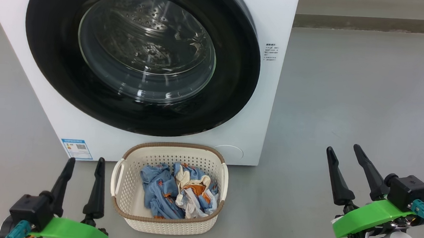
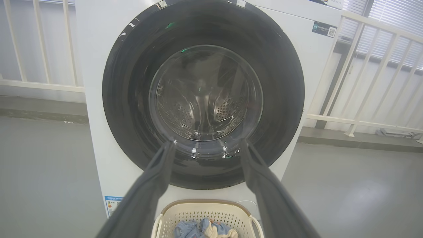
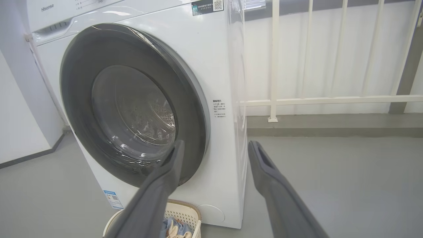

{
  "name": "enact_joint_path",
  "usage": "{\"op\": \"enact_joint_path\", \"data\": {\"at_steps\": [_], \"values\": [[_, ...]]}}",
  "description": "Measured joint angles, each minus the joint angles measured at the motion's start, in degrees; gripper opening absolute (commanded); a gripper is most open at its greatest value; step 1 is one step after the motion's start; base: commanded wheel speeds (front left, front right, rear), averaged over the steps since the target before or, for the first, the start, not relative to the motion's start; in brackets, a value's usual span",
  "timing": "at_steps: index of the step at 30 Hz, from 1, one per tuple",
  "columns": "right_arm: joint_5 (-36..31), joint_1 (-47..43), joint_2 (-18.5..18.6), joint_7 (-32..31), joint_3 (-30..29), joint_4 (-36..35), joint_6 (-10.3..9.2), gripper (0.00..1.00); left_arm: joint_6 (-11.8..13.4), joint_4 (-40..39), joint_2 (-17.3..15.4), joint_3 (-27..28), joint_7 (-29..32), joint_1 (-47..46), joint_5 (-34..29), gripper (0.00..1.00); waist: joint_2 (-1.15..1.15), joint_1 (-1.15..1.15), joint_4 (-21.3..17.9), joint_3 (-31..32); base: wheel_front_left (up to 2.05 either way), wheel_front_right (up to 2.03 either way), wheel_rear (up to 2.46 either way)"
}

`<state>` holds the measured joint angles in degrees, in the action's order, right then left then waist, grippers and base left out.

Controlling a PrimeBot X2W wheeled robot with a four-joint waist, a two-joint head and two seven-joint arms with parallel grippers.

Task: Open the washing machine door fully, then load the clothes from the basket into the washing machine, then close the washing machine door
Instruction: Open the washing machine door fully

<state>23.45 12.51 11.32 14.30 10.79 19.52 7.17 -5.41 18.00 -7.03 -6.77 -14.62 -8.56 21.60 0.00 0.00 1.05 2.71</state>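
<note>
Grippers first, low in the head view: left gripper point(image 1: 86, 159) at lower left, right gripper point(image 1: 343, 147) at lower right. Both have their fingers spread wide, holding nothing and touching nothing. Basket point(image 1: 173, 145) sits on the floor point(image 1: 352, 89) between them, just in front of the washing machine point(image 1: 271, 101), below the door point(image 1: 143, 51). Clothes point(image 1: 176, 192) lie heaped inside the basket: blue, cream, orange. Door looks shut against the front, steel drum point(image 1: 143, 25) visible through the glass. Blue sticker point(image 1: 77, 148) is at the front's lower left corner. Floor is smooth grey with a slight sheen. White railing point(image 3: 330, 99) runs behind and beside the machine on a low grey kerb point(image 3: 330, 127), with window blinds point(image 2: 396, 33) beyond.
</note>
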Motion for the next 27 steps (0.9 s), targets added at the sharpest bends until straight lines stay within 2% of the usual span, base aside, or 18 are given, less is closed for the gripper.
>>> {"op": "enact_joint_path", "data": {"at_steps": [9,20,27], "values": [[0.8,0.4,1.1,0.0,-1.2,3.2,0.00,1.00,0.4,0.0,0.6,0.5,0.0,0.0,-0.1,1.00,0.00,0.00,0.8,-0.9,0.00,0.00,0.00],[3.1,5.8,1.6,0.0,-3.7,8.7,0.00,1.00,0.4,0.0,1.0,1.0,0.0,0.0,-0.1,1.00,0.00,0.00,2.1,-2.6,0.00,0.00,0.00],[4.8,10.4,2.4,0.0,-4.0,9.8,0.00,1.00,0.0,-0.4,1.3,1.1,0.0,-2.1,-0.5,1.00,0.00,0.00,3.3,-4.8,0.00,0.00,0.00]]}}
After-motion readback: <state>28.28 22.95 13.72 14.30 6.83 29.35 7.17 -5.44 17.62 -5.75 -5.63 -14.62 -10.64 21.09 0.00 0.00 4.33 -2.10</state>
